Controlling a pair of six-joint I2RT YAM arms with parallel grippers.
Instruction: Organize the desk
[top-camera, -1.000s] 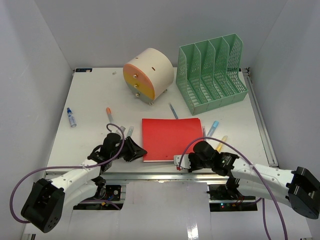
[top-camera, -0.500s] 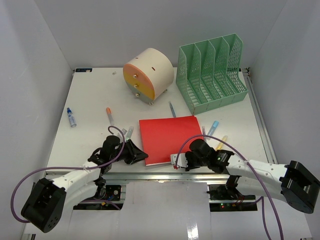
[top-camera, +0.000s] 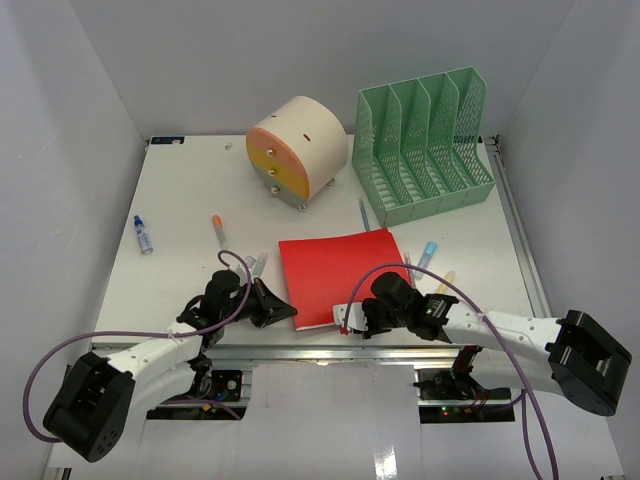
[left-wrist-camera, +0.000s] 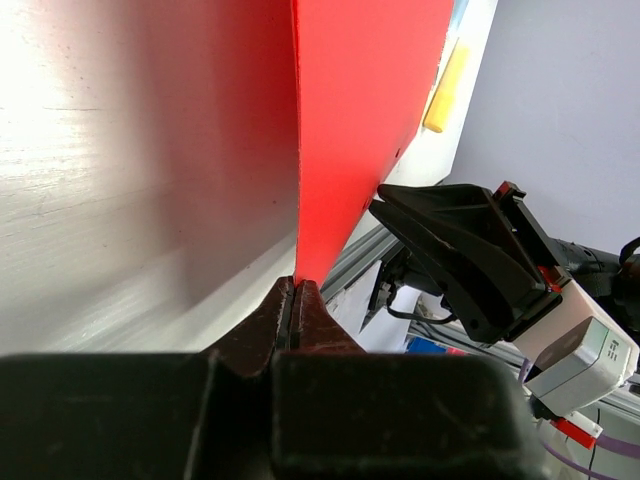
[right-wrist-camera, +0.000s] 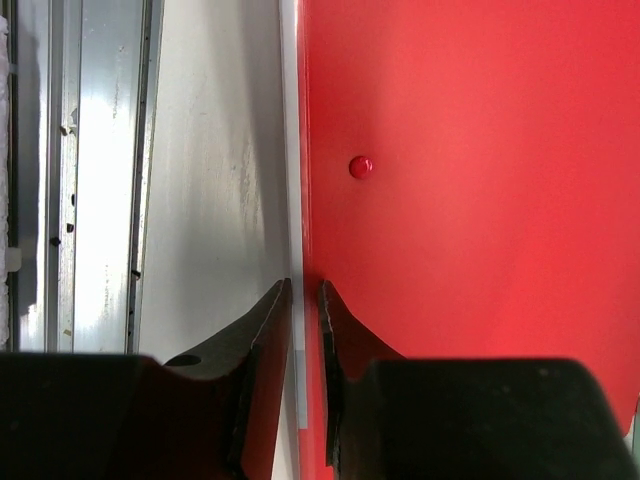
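Grasping red folder (top-camera: 340, 270): corner pinched by closed left gripper (left-wrist-camera: 296, 292), edge within narrow right gripper (right-wrist-camera: 305, 297), hold unclear; next, level lift toward green rack (top-camera: 425, 150).

desk (top-camera: 180, 200): white, smooth, faintly glossy top; brushed bare-metal rail (right-wrist-camera: 100, 150) at front.
red folder (top-camera: 335, 270): smooth, satin, plastic-looking cover with small stud.
file rack (top-camera: 420, 150): green moulded plastic mesh.
drawer unit (top-camera: 305, 140): matt, smooth shell.

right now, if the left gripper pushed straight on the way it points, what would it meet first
The red folder: the left gripper is shut on its near edge. Beyond it the right gripper seems next in line, though depth is unclear.
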